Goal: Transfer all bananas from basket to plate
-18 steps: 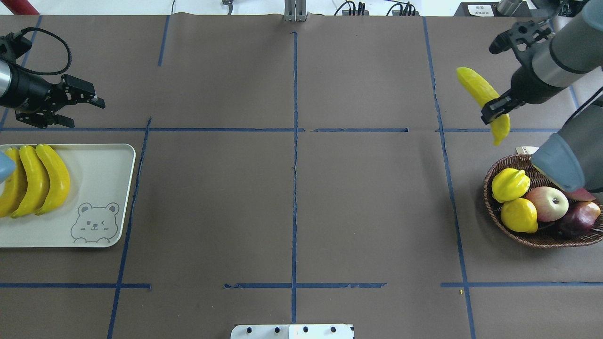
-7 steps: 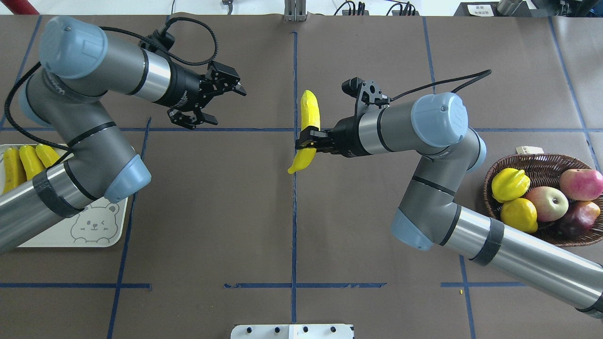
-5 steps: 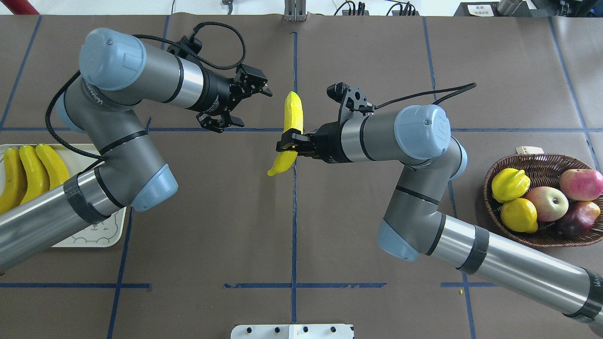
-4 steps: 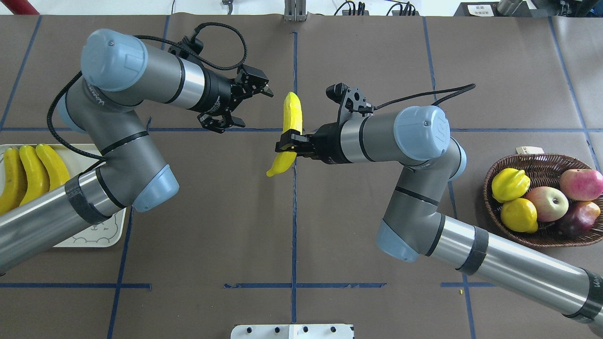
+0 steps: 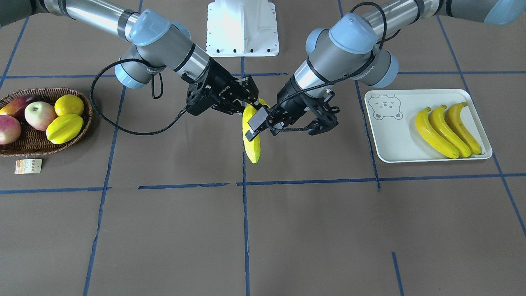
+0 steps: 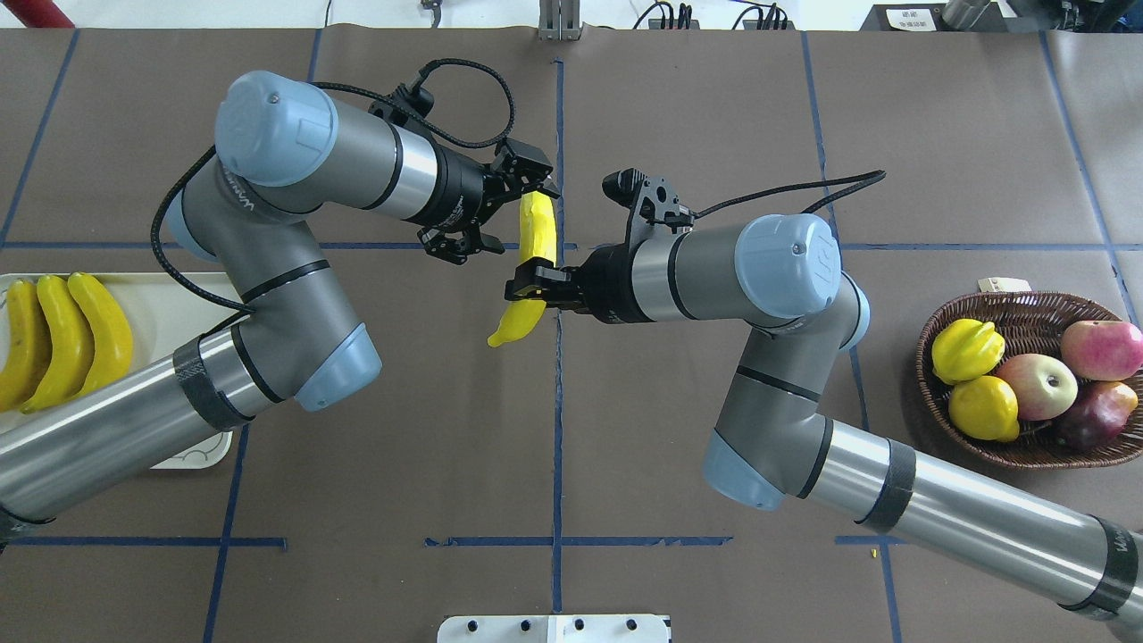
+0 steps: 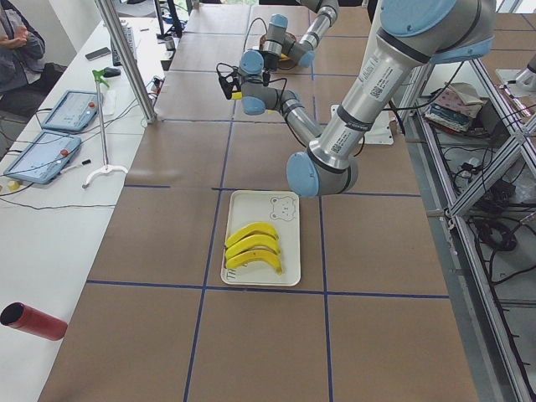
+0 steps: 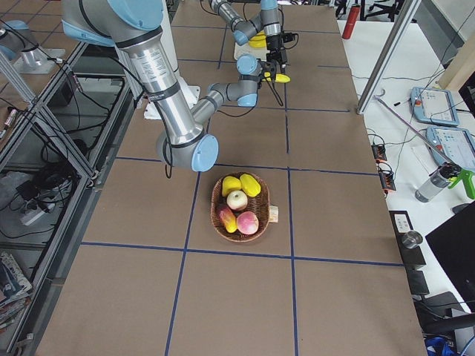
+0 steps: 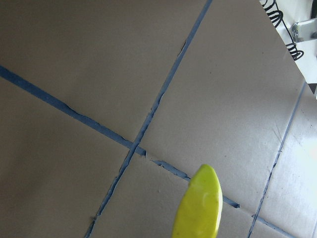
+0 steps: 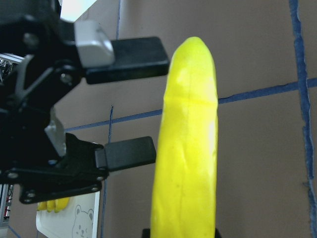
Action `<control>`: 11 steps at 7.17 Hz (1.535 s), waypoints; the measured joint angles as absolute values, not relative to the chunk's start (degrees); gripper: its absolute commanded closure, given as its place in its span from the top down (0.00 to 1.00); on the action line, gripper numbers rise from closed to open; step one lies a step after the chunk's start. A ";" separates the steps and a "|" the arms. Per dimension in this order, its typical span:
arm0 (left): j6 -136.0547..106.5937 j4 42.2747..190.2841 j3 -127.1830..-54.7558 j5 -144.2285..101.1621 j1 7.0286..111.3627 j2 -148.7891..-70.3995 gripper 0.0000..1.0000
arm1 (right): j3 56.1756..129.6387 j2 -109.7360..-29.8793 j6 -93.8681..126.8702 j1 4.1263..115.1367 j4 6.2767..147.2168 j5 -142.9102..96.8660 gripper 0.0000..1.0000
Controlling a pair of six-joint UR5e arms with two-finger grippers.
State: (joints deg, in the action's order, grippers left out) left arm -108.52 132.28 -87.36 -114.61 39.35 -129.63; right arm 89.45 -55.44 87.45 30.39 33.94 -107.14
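Note:
My right gripper [image 6: 527, 284] is shut on a yellow banana [image 6: 536, 228] and holds it above the middle of the table; the banana also shows in the front view [image 5: 251, 146] and the right wrist view [image 10: 188, 148]. My left gripper [image 6: 500, 214] is open, its fingers [image 10: 129, 59] right beside the banana's upper end and not closed on it. The banana's tip shows in the left wrist view [image 9: 198, 208]. Three bananas [image 6: 67, 339] lie on the bear plate [image 6: 179, 304] at the left. The wicker basket [image 6: 982, 308] at the right shows no bananas.
The basket holds a yellow starfruit [image 6: 967, 350], a lemon-like fruit [image 6: 982, 408] and apples [image 6: 1040, 386]. Its paper tag [image 5: 28, 166] lies on the table beside it. The white robot base [image 5: 242, 28] stands behind the arms. Blue tape lines cross the brown table cover.
My right arm carried the banana from the basket side to the table's middle. My left arm swung in from the plate side, and its open gripper has now reached the banana's upper end.

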 measured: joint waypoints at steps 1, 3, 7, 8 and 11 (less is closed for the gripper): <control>-108.48 132.55 -86.79 -114.61 38.97 -129.83 1.00 | 89.54 -55.33 87.45 30.36 33.95 -107.14 0.13; -108.40 132.70 -86.22 -114.55 38.34 -129.93 0.94 | 89.59 -55.05 87.45 30.29 33.95 -107.14 0.13; -108.53 133.07 -85.47 -113.69 38.13 -130.24 0.56 | 89.57 -54.95 87.45 30.20 33.99 -107.06 0.13; -108.54 133.12 -85.45 -113.66 38.14 -130.25 0.56 | 89.56 -54.98 87.45 30.18 33.99 -107.05 0.13; -108.57 133.15 -85.43 -113.65 38.14 -130.25 0.09 | 89.43 -55.00 87.45 29.93 34.01 -107.05 0.99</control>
State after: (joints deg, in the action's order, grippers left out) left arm -108.57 133.15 -85.43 -113.65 38.14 -130.25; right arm 89.43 -55.00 87.45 29.93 34.01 -107.05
